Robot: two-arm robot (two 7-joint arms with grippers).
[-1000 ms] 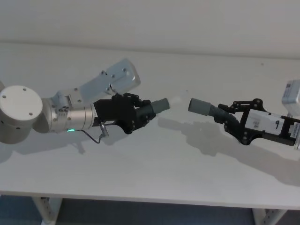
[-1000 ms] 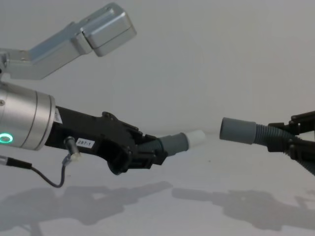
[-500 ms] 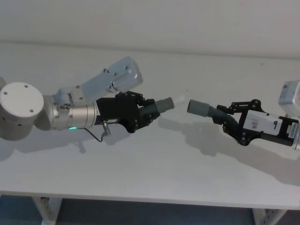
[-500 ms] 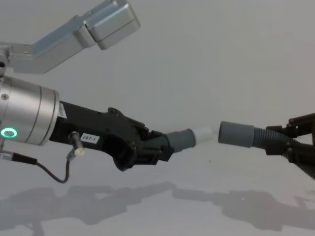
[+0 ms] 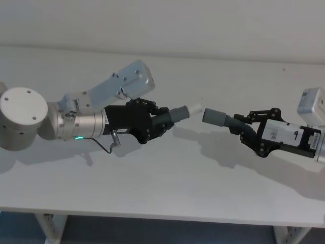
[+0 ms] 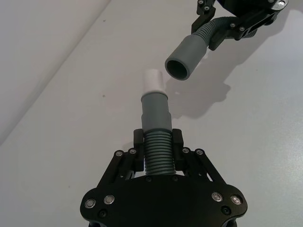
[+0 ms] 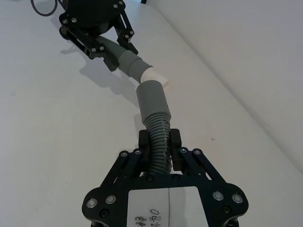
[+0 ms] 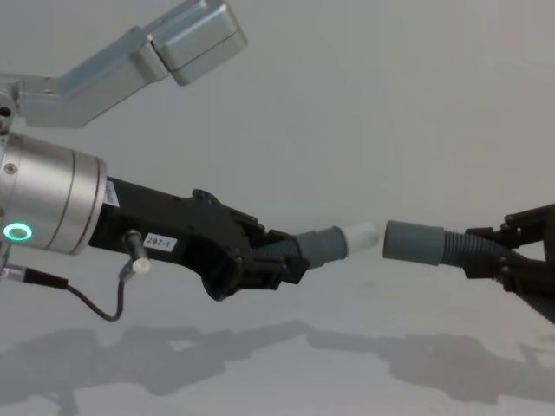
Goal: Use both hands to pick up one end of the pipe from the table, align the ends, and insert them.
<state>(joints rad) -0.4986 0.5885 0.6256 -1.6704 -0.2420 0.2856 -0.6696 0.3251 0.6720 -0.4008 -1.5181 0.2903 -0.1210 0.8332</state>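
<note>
Between left claw (image 5: 163,120) and right claw (image 5: 243,127), their pipe halves (image 5: 177,113) barely apart.

1. Head camera: high up, tilted down onto the table (image 5: 167,188).
2. Chest camera: low, looking level across, nearer in.
3. Left wrist camera: close behind the left gripper (image 6: 157,142), sighting along its white-tipped pipe (image 6: 156,113). The right wrist camera does likewise behind the right gripper (image 7: 160,142) and collared pipe (image 7: 152,101).
4. All four share the spot where both pipes nearly meet.
</note>
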